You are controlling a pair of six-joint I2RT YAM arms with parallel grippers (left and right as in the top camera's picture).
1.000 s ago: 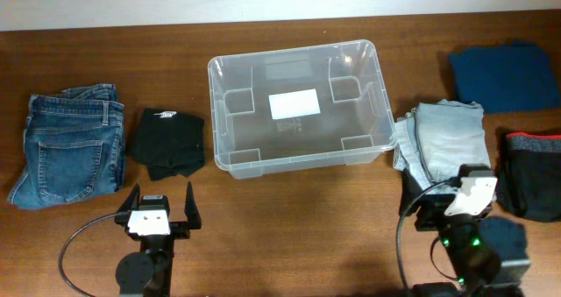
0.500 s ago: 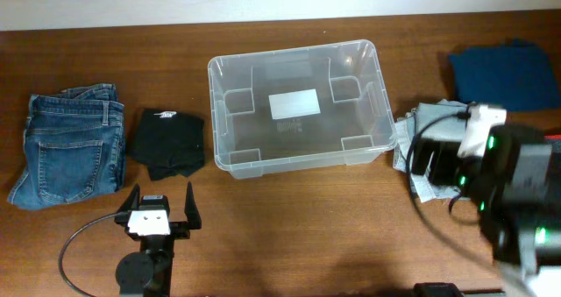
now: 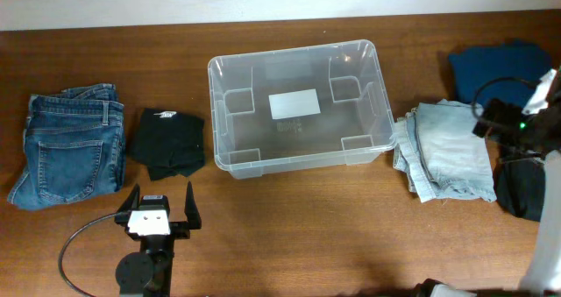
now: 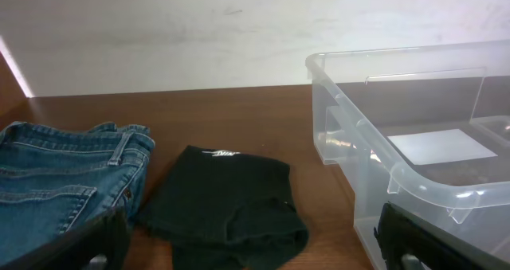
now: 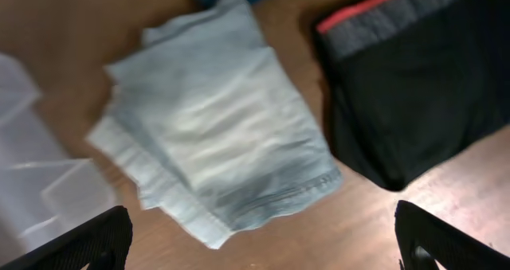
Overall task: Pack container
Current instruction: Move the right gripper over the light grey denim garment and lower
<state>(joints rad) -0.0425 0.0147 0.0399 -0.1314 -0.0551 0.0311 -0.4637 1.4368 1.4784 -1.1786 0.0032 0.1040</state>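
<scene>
Your right hand (image 5: 259, 226) has just swung away from the near edge of the table and out to the far side. It now hangs high over the light jeans (image 3: 447, 148). It lifted nothing: its two fingers are spread wide with nothing between them. The light jeans lie flat right below it, now in full sight from above. So I think nothing is packed yet. The container (image 3: 298, 159) has only its white label (image 3: 294, 103) inside. It sits off past your right hand's left finger, and ahead and to the right of your left hand (image 3: 160, 197). Your left hand has not moved, and its fingers are spread wide and hold nothing too. The black cloth (image 4: 227, 206) lies just ahead of it, and the blue jeans (image 4: 64, 174) are ahead to its left. Some things are hard to see. The right wrist picture is blurry, so the container is only a pale smear at its left edge. The black shorts (image 5: 414, 71) with the red band lie by the right finger, cut off by the frame, and from above your arm hides part of them. The dark blue cloth (image 3: 495, 74) is partly behind the arm too.
</scene>
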